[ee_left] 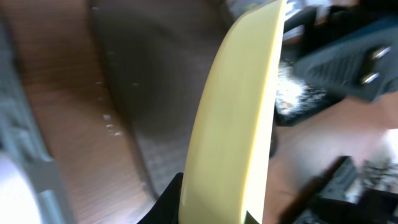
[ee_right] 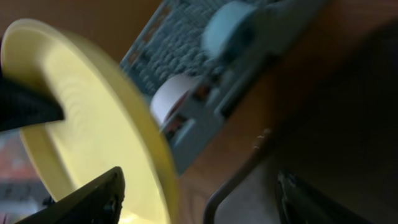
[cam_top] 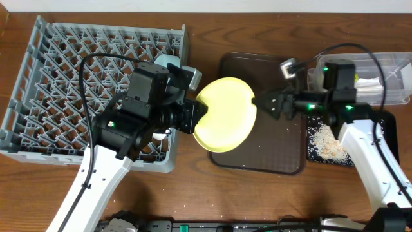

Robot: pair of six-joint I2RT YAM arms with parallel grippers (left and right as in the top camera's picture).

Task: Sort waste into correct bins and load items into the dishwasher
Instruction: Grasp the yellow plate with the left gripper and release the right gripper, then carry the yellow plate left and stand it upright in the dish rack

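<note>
**Yellow plate [cam_top: 225, 116] up in the air**

L tool [cam_top: 196, 116] is clamped on the plate's left edge. Plate hangs tilted over the brown tray [cam_top: 283, 148]. R tool [cam_top: 261, 103] is just by the plate's right edge, fingers apart. Farther right: crumbs [cam_top: 325, 145] in black tray [cam_top: 328, 162], then clear tub [cam_top: 396, 64]. Grey rack [cam_top: 38, 77] sits left on the counter [cam_top: 257, 32] w/ a light blue bowl [cam_top: 167, 61] inside.

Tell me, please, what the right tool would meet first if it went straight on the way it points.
The yellow plate: its rim sits right at the fingertips of the open right tool, perhaps between them. Past the plate, the left tool grips its far edge.
</note>
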